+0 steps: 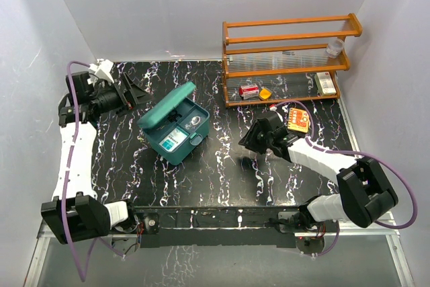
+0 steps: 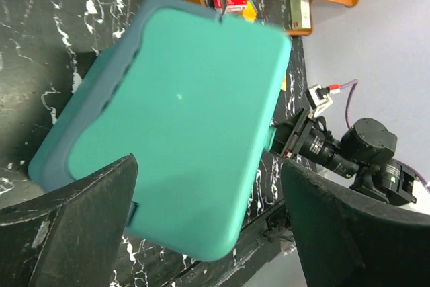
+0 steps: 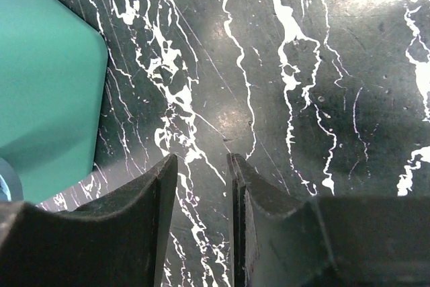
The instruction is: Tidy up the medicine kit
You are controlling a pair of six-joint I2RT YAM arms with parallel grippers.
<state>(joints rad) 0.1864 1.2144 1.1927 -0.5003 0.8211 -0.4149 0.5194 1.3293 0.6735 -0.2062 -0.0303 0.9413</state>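
Observation:
The teal-green medicine kit [image 1: 176, 132] stands left of the table's middle, its hinged lid [image 1: 166, 105] raised. Inside lie a blue-and-white packet [image 1: 173, 141] and a small round item [image 1: 195, 122]. My left gripper [image 1: 132, 92] is open behind the lid, apart from it. In the left wrist view the lid's outer face [image 2: 175, 112] fills the space ahead of the left gripper [image 2: 208, 162]. My right gripper [image 1: 251, 141] hangs to the right of the kit. Its jaws stand a narrow gap apart in the right wrist view, the right gripper [image 3: 200, 162] holding nothing over bare table, with the kit's corner [image 3: 47, 78] at left.
An orange wooden rack [image 1: 285, 58] stands at the back right, holding a red-and-white box [image 1: 249, 91], a yellow item [image 1: 265, 93] and a pale box [image 1: 326, 83]. An orange packet [image 1: 297, 120] lies on the table beside my right arm. White walls close in the table.

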